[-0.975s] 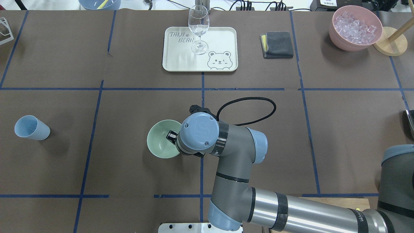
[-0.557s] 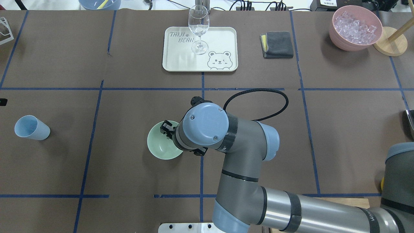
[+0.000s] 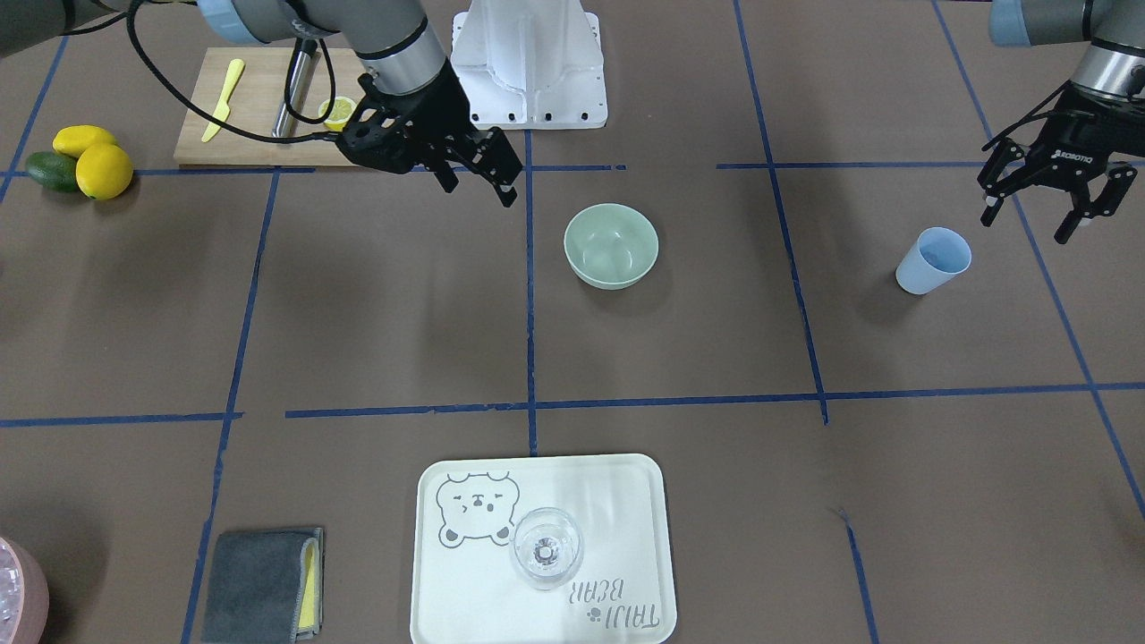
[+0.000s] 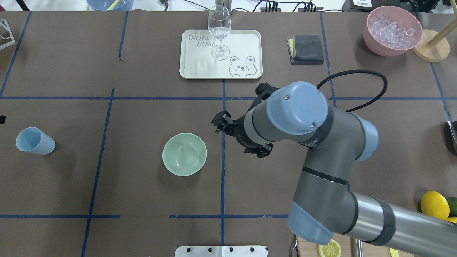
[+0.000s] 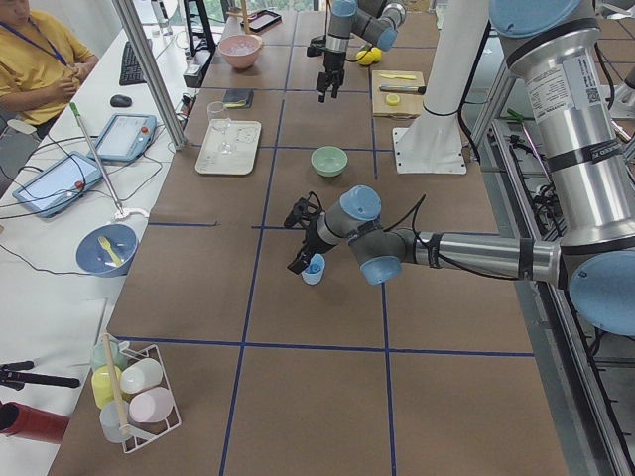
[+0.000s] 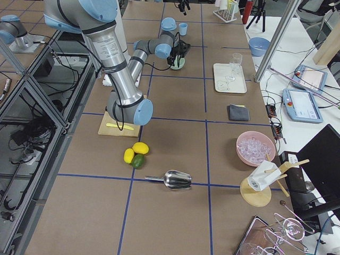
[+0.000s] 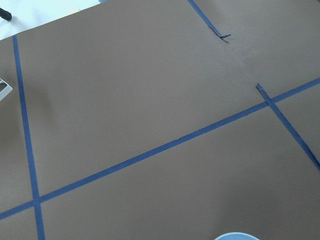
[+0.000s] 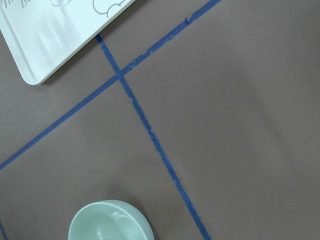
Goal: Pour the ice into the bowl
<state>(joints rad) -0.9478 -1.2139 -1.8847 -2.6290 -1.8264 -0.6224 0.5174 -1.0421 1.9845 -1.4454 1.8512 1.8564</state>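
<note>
Cup: one light blue cup point(image 4: 35, 140) stands upright near the surface's left edge, well apart from the bowl.
Left gripper: the left gripper point(image 3: 1025, 230) hovers just beside the cup on the cup's left side, with its jaws apart and holding nothing.
Bowl: one pale green bowl point(image 4: 184, 154) sits upright near the middle of the surface, its inside bare.
Tray: one white tray point(image 4: 200, 64) with a bear drawing lies at the middle of the far edge, and one clear stemmed glass point(image 4: 219, 32) stands on it.
Right gripper: the right gripper point(image 3: 479, 188) hangs just right of the bowl without touching it, jaws apart and holding nothing. Its arm reaches in from the near right corner and lies between the bowl and the tub.
Cloth: one folded grey cloth point(image 4: 306, 49) lies along the far edge, between the tray and the tub.
Ice: the ice point(image 4: 392, 26), many small clear cubes, is heaped in one pink tub point(image 4: 373, 43) at the far right corner, well apart from the bowl.
Stand: one wooden stand point(image 4: 430, 50) is just beside the tub.
Near right corner: one cutting board point(image 3: 259, 134) carries one yellow knife point(image 3: 224, 85) and one lemon half point(image 3: 340, 110). Beside the board are two lemons point(image 3: 103, 170) and one green fruit point(image 3: 49, 170).
Scoop: one metal scoop point(image 6: 178, 180) lies near the right edge.
</note>
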